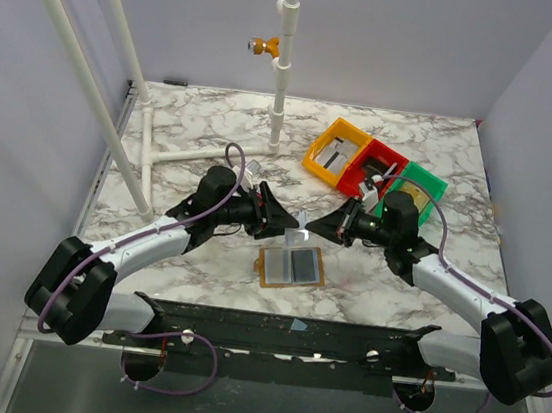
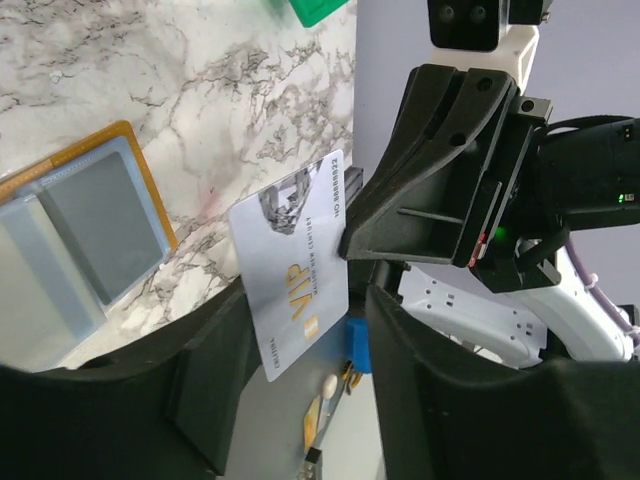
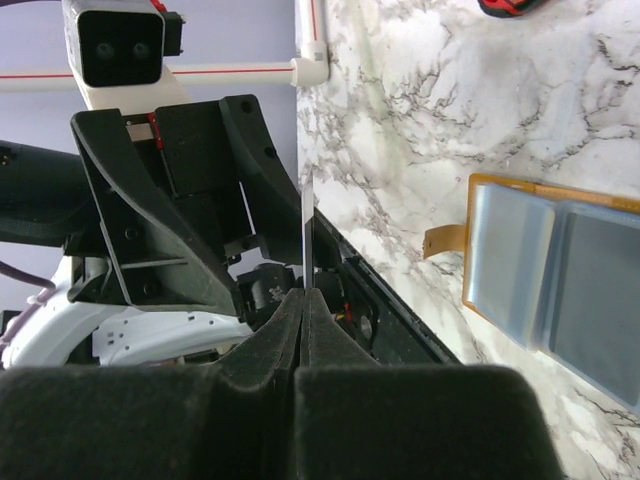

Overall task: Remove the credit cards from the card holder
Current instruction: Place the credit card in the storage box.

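With the card holder [image 1: 291,266] lying open near the front edge of the worktop [image 1: 214,138], the right hand [image 3: 304,305] pinched a pale credit card [image 2: 290,290] in mid-air inside the open left hand [image 2: 305,310], seemingly a handover next calling for the left to close before the right released.

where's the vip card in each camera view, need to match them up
top external: the vip card is a small pale sliver at centre, just above the card holder.
left wrist: centre, face-on, print readable.
right wrist: thin edge-on line left of centre, standing up from the right gripper.
shared landmark: the open card holder, at the left edge in left wrist, at the right edge in right wrist.
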Controlling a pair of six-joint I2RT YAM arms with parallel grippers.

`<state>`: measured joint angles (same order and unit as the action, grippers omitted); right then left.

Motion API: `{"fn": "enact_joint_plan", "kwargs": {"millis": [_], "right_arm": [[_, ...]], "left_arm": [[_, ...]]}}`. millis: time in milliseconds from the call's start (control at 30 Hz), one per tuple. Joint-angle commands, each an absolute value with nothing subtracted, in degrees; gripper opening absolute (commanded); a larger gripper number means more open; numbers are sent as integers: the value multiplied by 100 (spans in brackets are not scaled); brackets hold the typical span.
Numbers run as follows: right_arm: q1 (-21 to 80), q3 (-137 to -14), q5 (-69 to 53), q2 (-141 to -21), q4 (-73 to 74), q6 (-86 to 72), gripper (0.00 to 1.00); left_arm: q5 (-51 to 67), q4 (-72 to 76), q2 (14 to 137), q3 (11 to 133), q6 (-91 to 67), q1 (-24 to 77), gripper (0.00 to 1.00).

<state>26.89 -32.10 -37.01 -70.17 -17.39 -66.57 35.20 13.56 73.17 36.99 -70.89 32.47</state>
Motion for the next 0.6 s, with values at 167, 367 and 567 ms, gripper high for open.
{"fn": "enact_joint_plan", "kwargs": {"millis": [167, 367, 567], "right_arm": [[2660, -3348, -3955, -6986, -1986, -6750, 1], [2655, -3435, -3977, -6956, -1951, -6702, 22], [2660, -3589, -3984, -7007, -2156, -6839, 62]], "left_arm": [[3903, 1979, 7164, 3658, -7444, 3223, 21], [3963, 1951, 7080, 3709, -7436, 3221, 0], [4049, 2301, 6976, 3625, -7697, 3208, 0]]}}
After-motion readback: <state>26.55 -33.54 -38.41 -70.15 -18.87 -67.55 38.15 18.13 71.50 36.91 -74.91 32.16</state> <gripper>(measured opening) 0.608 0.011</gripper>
